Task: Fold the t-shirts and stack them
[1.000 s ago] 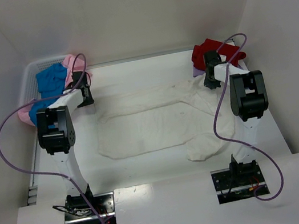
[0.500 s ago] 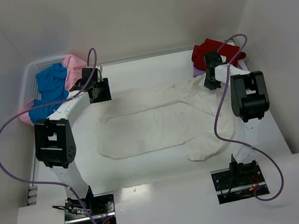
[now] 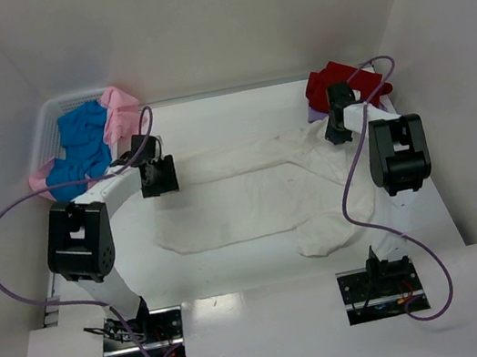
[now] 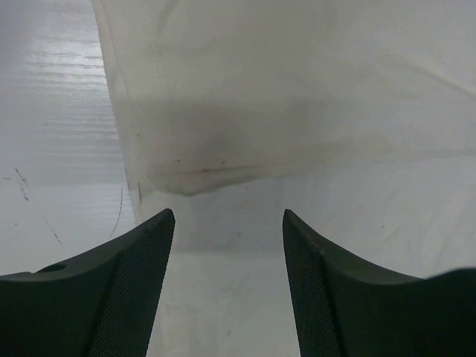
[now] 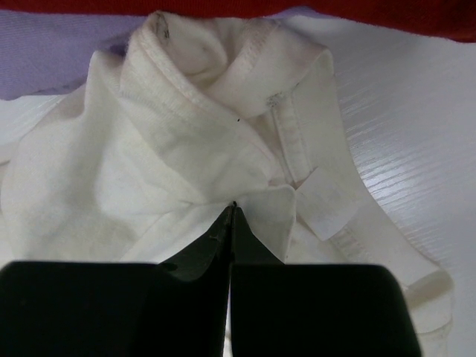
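Note:
A cream-white t-shirt lies spread flat across the middle of the table. My left gripper is open and empty, low over the shirt's far left corner. In the left wrist view the gripper has its jaws wide apart just short of a faintly stained edge of the cream cloth. My right gripper is shut on a bunched fold of the cream shirt at its far right end, fingertips pinched together. A red t-shirt lies on a lavender one just behind it.
A white mesh basket stands at the far left with a blue shirt and a pink shirt in it. White walls enclose the table on three sides. Purple cables loop off both arms.
My left arm has swung from the basket's edge rightward and nearer, over the cream shirt's far left corner. The right arm and the shirt have not moved.

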